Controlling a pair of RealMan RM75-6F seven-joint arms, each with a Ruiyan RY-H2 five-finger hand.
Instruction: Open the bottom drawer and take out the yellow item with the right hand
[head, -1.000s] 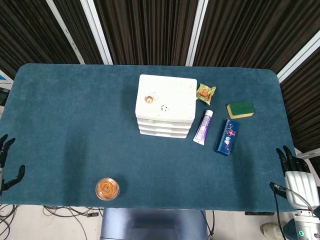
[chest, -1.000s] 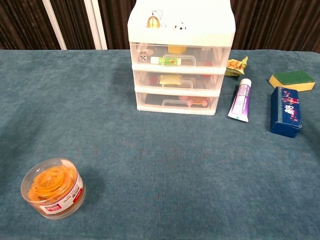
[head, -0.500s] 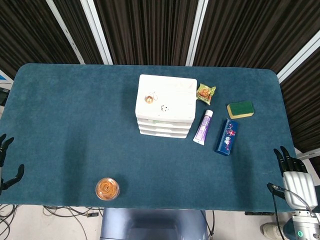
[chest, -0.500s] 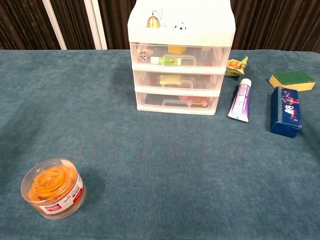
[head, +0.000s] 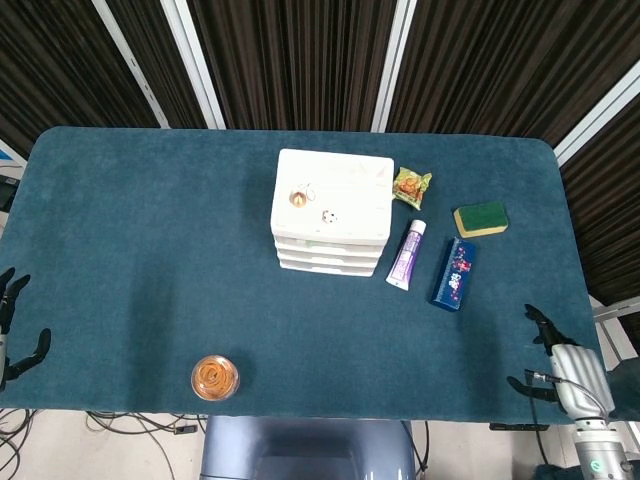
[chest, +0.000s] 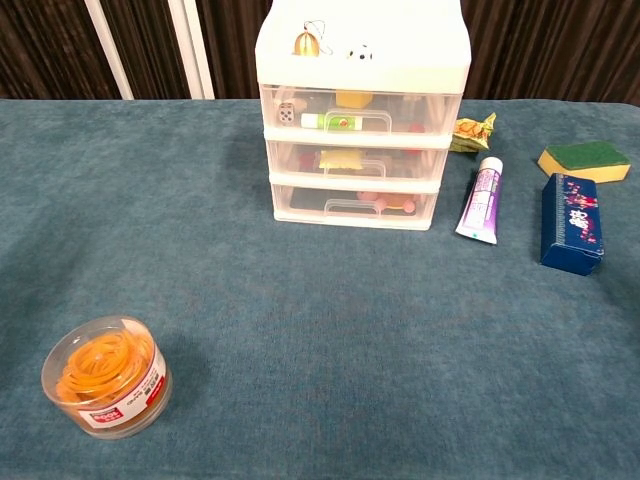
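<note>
While my left hand (head: 14, 330) hangs off the near left edge of the bench (head: 150, 230) with its fingers apart and nothing in them, I have brought my right hand (head: 560, 368) in from beyond the near right corner, so it now sits over the bench edge, fingers spread and empty. That tells me the reach has only just begun; it is well apart from the drawer unit (chest: 360, 120), and nothing on the bench has shifted.

All three drawers are shut. Through the clear front of the bottom drawer (chest: 355, 205) I make out some small reddish pieces and something yellowish toward the right, which I judge to be the yellow item (chest: 396, 204), though it is too small to be sure. The middle drawer holds a yellow piece too, and the top one a die and a green-capped tube. Near left stands a tub of rubber bands (chest: 106, 375), closed.
</note>
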